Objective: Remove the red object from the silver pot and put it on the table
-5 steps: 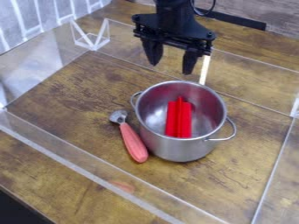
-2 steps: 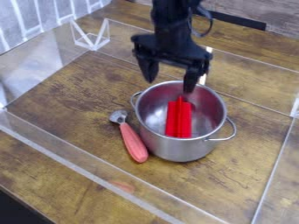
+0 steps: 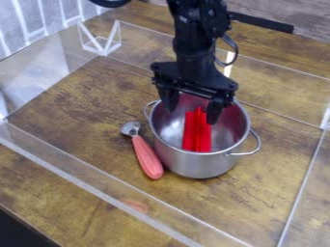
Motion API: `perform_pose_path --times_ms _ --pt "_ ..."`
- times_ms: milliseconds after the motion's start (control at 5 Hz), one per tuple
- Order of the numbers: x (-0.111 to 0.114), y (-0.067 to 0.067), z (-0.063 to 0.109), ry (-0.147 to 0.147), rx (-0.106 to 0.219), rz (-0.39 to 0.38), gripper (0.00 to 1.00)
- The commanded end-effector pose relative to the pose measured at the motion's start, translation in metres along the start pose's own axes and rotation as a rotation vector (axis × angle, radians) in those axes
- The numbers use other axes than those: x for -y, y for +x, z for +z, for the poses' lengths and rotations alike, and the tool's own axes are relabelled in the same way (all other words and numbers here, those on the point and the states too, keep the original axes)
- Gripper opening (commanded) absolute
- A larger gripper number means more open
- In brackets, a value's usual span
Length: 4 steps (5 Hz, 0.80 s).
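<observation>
The silver pot (image 3: 230, 154) stands on the dark wood table (image 3: 77, 116), right of centre. Inside it lies the red object (image 3: 196, 135), a long grooved red block running front to back across the pot's floor. My gripper (image 3: 191, 109) hangs point-down over the pot, open, its black fingers (image 3: 165, 108) spread wide at rim height on either side of the red object's far end. Nothing is between the fingers. The arm hides the pot's far rim.
A metal spoon with a salmon handle (image 3: 146, 154) lies on the table just left of the pot. Clear acrylic walls (image 3: 52, 154) run along the table's edges. A small clear stand (image 3: 99, 39) sits at the back left.
The open gripper has come down from above and behind the pot until its fingers reach the rim over the red object. Pot, block and spoon have stayed put.
</observation>
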State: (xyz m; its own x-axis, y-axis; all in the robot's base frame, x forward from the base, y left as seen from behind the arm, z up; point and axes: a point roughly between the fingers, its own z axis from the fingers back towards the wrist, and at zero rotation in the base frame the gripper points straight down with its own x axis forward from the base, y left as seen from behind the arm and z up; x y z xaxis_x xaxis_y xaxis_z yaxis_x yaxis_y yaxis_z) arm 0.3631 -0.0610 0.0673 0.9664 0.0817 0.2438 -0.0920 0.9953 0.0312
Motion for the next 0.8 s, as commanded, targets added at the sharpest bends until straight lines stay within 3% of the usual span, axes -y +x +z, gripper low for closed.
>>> perform_pose_path --times_ms 0,600 --pt "0.007 0.007 0.010 -0.021 0.046 -0.007 0.00" --pt "-0.003 0.027 0.059 -0.036 0.088 0.011 0.00"
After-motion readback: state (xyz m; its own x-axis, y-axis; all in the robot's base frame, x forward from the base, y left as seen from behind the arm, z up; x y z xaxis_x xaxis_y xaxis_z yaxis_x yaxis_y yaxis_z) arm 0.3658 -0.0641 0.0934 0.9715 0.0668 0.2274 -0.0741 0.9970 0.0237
